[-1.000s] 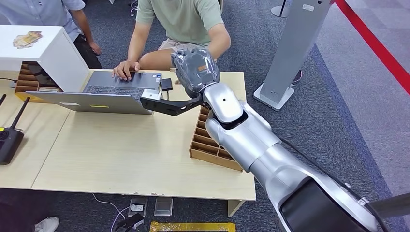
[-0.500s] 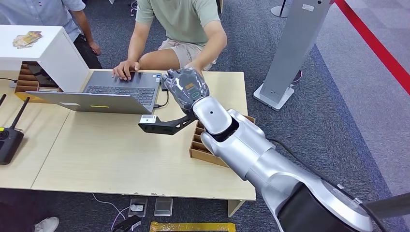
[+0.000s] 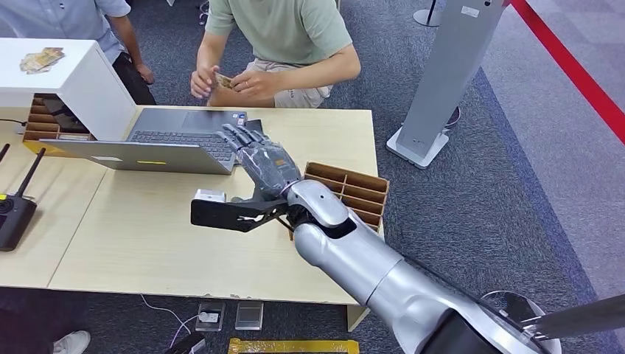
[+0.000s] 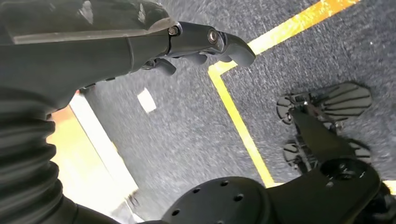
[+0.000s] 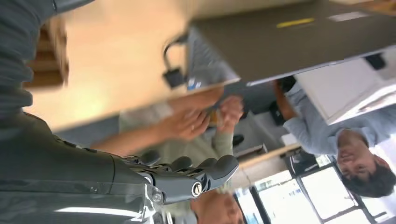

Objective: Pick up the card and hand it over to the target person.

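Note:
The small tan card is held in both hands of the seated person in the green shirt, beyond the table's far edge. My right hand hovers over the table by the laptop, fingers stretched out and apart, holding nothing. In the right wrist view the same hand points toward that person's hands, where the card is a blur between them. My left hand hangs over the carpet with loosely bent fingers and nothing in it.
An open laptop sits at the table's far left. A cardboard divider box lies beside my right arm. A white box, a black remote, a second person and a grey stand surround the table.
My right hand has pulled back from the person toward me and lowered, now with spread fingers. The person lifted a hand off the laptop and now holds the card with both hands.

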Action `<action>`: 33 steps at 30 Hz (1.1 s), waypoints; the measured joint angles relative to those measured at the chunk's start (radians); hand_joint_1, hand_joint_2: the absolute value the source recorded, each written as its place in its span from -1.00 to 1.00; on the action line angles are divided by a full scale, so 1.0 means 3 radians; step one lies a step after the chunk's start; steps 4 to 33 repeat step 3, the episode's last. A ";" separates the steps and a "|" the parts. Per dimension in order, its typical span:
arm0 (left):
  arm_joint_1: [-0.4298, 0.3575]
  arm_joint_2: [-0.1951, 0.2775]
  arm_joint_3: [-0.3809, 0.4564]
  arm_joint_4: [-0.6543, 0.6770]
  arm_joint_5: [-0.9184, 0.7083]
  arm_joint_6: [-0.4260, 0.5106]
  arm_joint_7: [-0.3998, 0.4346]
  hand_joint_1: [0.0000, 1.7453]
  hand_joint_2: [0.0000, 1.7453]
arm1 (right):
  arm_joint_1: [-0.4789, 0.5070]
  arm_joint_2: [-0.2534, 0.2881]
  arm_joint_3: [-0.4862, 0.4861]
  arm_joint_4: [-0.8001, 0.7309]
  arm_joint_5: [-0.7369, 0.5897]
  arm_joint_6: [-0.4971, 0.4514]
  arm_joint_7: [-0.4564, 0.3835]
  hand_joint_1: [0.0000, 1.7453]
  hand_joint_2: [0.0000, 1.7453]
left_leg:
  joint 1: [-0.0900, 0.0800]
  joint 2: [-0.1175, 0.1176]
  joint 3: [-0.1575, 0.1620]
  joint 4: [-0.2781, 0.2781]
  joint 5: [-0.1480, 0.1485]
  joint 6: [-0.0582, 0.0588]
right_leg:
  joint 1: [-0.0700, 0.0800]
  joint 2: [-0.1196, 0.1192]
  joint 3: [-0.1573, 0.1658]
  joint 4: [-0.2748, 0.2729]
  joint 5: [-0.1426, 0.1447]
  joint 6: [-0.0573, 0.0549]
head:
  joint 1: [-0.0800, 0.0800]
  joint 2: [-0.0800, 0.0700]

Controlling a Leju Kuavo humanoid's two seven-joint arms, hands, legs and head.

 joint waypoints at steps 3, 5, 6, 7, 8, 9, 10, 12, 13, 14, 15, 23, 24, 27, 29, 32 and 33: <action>0.0003 -0.0017 0.0040 -0.0006 0.0085 0.0054 0.0013 -1.00 1.00 | 0.0212 -0.0160 -0.0027 -0.0196 -0.0092 0.0010 0.0140 -1.00 1.00 | -0.0001 -0.0008 0.0001 -0.0001 0.0002 0.0002 | -0.0001 -0.0007 0.0004 -0.0004 0.0000 0.0002 | 0.0000 0.0000; 0.0003 -0.0017 0.0040 -0.0006 0.0085 0.0054 0.0013 -1.00 1.00 | 0.0212 -0.0160 -0.0027 -0.0196 -0.0092 0.0010 0.0140 -1.00 1.00 | -0.0001 -0.0008 0.0001 -0.0001 0.0002 0.0002 | -0.0001 -0.0007 0.0004 -0.0004 0.0000 0.0002 | 0.0000 0.0000; 0.0003 -0.0017 0.0040 -0.0006 0.0085 0.0054 0.0013 -1.00 1.00 | 0.0212 -0.0160 -0.0027 -0.0196 -0.0092 0.0010 0.0140 -1.00 1.00 | -0.0001 -0.0008 0.0001 -0.0001 0.0002 0.0002 | -0.0001 -0.0007 0.0004 -0.0004 0.0000 0.0002 | 0.0000 0.0000; 0.0003 -0.0017 0.0040 -0.0006 0.0085 0.0054 0.0013 -1.00 1.00 | 0.0212 -0.0160 -0.0027 -0.0196 -0.0092 0.0010 0.0140 -1.00 1.00 | -0.0001 -0.0008 0.0001 -0.0001 0.0002 0.0002 | -0.0001 -0.0007 0.0004 -0.0004 0.0000 0.0002 | 0.0000 0.0000; 0.0003 -0.0017 0.0040 -0.0006 0.0085 0.0054 0.0013 -1.00 1.00 | 0.0212 -0.0160 -0.0027 -0.0196 -0.0092 0.0010 0.0140 -1.00 1.00 | -0.0001 -0.0008 0.0001 -0.0001 0.0002 0.0002 | -0.0001 -0.0007 0.0004 -0.0004 0.0000 0.0002 | 0.0000 0.0000; 0.0003 -0.0017 0.0040 -0.0006 0.0085 0.0054 0.0013 -1.00 1.00 | 0.0212 -0.0160 -0.0027 -0.0196 -0.0092 0.0010 0.0140 -1.00 1.00 | -0.0001 -0.0008 0.0001 -0.0001 0.0002 0.0002 | -0.0001 -0.0007 0.0004 -0.0004 0.0000 0.0002 | 0.0000 0.0000; 0.0003 -0.0017 0.0040 -0.0006 0.0085 0.0054 0.0013 -1.00 1.00 | 0.0212 -0.0160 -0.0027 -0.0196 -0.0092 0.0010 0.0140 -1.00 1.00 | -0.0001 -0.0008 0.0001 -0.0001 0.0002 0.0002 | -0.0001 -0.0007 0.0004 -0.0004 0.0000 0.0002 | 0.0000 0.0000; 0.0003 -0.0017 0.0040 -0.0006 0.0085 0.0054 0.0013 -1.00 1.00 | 0.0212 -0.0160 -0.0027 -0.0196 -0.0092 0.0010 0.0140 -1.00 1.00 | -0.0001 -0.0008 0.0001 -0.0001 0.0002 0.0002 | -0.0001 -0.0007 0.0004 -0.0004 0.0000 0.0002 | 0.0000 0.0000; 0.0003 -0.0017 0.0040 -0.0006 0.0085 0.0054 0.0013 -1.00 1.00 | 0.0212 -0.0160 -0.0027 -0.0196 -0.0092 0.0010 0.0140 -1.00 1.00 | -0.0001 -0.0008 0.0001 -0.0001 0.0002 0.0002 | -0.0001 -0.0007 0.0004 -0.0004 0.0000 0.0002 | 0.0000 0.0000; 0.0003 -0.0017 0.0040 -0.0006 0.0085 0.0054 0.0013 -1.00 1.00 | 0.0212 -0.0160 -0.0027 -0.0196 -0.0092 0.0010 0.0140 -1.00 1.00 | -0.0001 -0.0008 0.0001 -0.0001 0.0002 0.0002 | -0.0001 -0.0007 0.0004 -0.0004 0.0000 0.0002 | 0.0000 0.0000; 0.0003 -0.0017 0.0040 -0.0006 0.0085 0.0054 0.0013 -1.00 1.00 | 0.0212 -0.0160 -0.0027 -0.0196 -0.0092 0.0010 0.0140 -1.00 1.00 | -0.0001 -0.0008 0.0001 -0.0001 0.0002 0.0002 | -0.0001 -0.0007 0.0004 -0.0004 0.0000 0.0002 | 0.0000 0.0000; 0.0003 -0.0017 0.0040 -0.0006 0.0085 0.0054 0.0013 -1.00 1.00 | 0.0212 -0.0160 -0.0027 -0.0196 -0.0092 0.0010 0.0140 -1.00 1.00 | -0.0001 -0.0008 0.0001 -0.0001 0.0002 0.0002 | -0.0001 -0.0007 0.0004 -0.0004 0.0000 0.0002 | 0.0000 0.0000; 0.0003 -0.0017 0.0040 -0.0006 0.0085 0.0054 0.0013 -1.00 1.00 | 0.0212 -0.0160 -0.0027 -0.0196 -0.0092 0.0010 0.0140 -1.00 1.00 | -0.0001 -0.0008 0.0001 -0.0001 0.0002 0.0002 | -0.0001 -0.0007 0.0004 -0.0004 0.0000 0.0002 | 0.0000 0.0000; 0.0003 -0.0017 0.0040 -0.0006 0.0085 0.0054 0.0013 -1.00 1.00 | 0.0212 -0.0160 -0.0027 -0.0196 -0.0092 0.0010 0.0140 -1.00 1.00 | -0.0001 -0.0008 0.0001 -0.0001 0.0002 0.0002 | -0.0001 -0.0007 0.0004 -0.0004 0.0000 0.0002 | 0.0000 0.0000; 0.0003 -0.0017 0.0040 -0.0006 0.0085 0.0054 0.0013 -1.00 1.00 | 0.0212 -0.0160 -0.0027 -0.0196 -0.0092 0.0010 0.0140 -1.00 1.00 | -0.0001 -0.0008 0.0001 -0.0001 0.0002 0.0002 | -0.0001 -0.0007 0.0004 -0.0004 0.0000 0.0002 | 0.0000 0.0000; 0.0003 -0.0017 0.0040 -0.0006 0.0085 0.0054 0.0013 -1.00 1.00 | 0.0212 -0.0160 -0.0027 -0.0196 -0.0092 0.0010 0.0140 -1.00 1.00 | -0.0001 -0.0008 0.0001 -0.0001 0.0002 0.0002 | -0.0001 -0.0007 0.0004 -0.0004 0.0000 0.0002 | 0.0000 0.0000; 0.0003 -0.0017 0.0040 -0.0006 0.0085 0.0054 0.0013 -1.00 1.00 | 0.0212 -0.0160 -0.0027 -0.0196 -0.0092 0.0010 0.0140 -1.00 1.00 | -0.0001 -0.0008 0.0001 -0.0001 0.0002 0.0002 | -0.0001 -0.0007 0.0004 -0.0004 0.0000 0.0002 | 0.0000 0.0000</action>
